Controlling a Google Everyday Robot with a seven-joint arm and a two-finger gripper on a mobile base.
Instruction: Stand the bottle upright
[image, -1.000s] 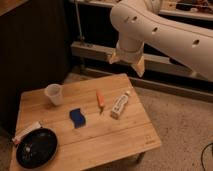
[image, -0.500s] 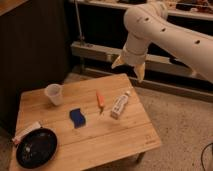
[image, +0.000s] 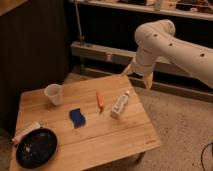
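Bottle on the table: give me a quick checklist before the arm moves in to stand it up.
1. Bottle in clear view: ok, lying on its side on the table, cap toward the far edge.
2. Gripper open and empty: ok.
3. Gripper down at the bottle: not ok, it hangs high near the table's far corner.
4. Space beside the bottle: ok, the orange stick lies apart from it.
5. Bottle upright: not ok.

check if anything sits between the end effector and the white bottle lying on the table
Nothing visible does. The end effector hangs above the far edge of the wooden table; the small slim white plastic bottle lies on its side below it. The thin orange stick lies left of the bottle, apart.
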